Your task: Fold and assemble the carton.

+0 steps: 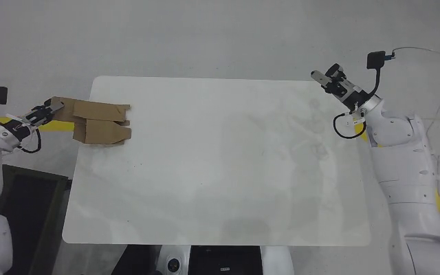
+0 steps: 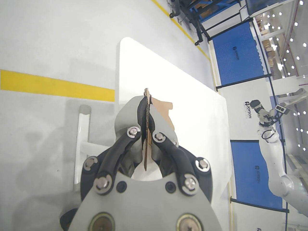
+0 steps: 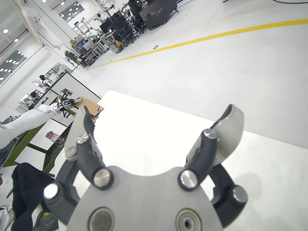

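The carton [image 1: 96, 120], a partly folded brown blank, is found at the far left corner of the table [image 1: 220, 172], partly over the table surface and partly projecting beyond the table's left edge. That projecting end is pinched by the left gripper [image 1: 42, 112], whose jaws are closed narrowly on the cardboard. A hold off the table is judged to give the fingers room on both faces of the sheet, which the table would otherwise deny. Whether the blank rests on the table or is lifted clear cannot be told. It looks partly folded, so assembly is judged already begun. Near the table's far right corner the right gripper [image 1: 328, 77] is held with jaws spread wide and nothing between them, well apart from the carton, presumably ready to press a panel.
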You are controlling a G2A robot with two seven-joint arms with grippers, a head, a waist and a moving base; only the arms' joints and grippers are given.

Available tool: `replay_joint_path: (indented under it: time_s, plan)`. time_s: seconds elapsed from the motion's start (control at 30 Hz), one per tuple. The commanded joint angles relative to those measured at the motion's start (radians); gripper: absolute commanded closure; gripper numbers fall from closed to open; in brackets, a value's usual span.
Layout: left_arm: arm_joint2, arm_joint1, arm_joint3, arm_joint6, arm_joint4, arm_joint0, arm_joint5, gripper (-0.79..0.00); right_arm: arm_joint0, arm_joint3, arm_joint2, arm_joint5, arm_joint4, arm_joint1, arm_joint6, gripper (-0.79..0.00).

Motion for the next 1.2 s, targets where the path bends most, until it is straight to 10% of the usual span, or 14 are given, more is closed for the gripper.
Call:
replay_joint_path:
  time_s: [0.0,0.43,1.17]
  plan:
    - [0.01,-0.001,-0.028,0.011,-0.032,-0.002,-0.011,0.0,0.0,0.0,0.0,0.0,0.0,0.0,0.0,-0.785]
    - [0.156,-0.061,-0.177,-0.01,-0.231,-0.075,0.01,0.0,0.0,0.0,0.0,0.0,0.0,0.0,0.0,-0.785]
    - [0.538,-0.265,-0.282,0.018,-0.295,-0.214,-0.018,0.0,0.0,0.0,0.0,0.0,0.0,0.0,0.0,-0.785]
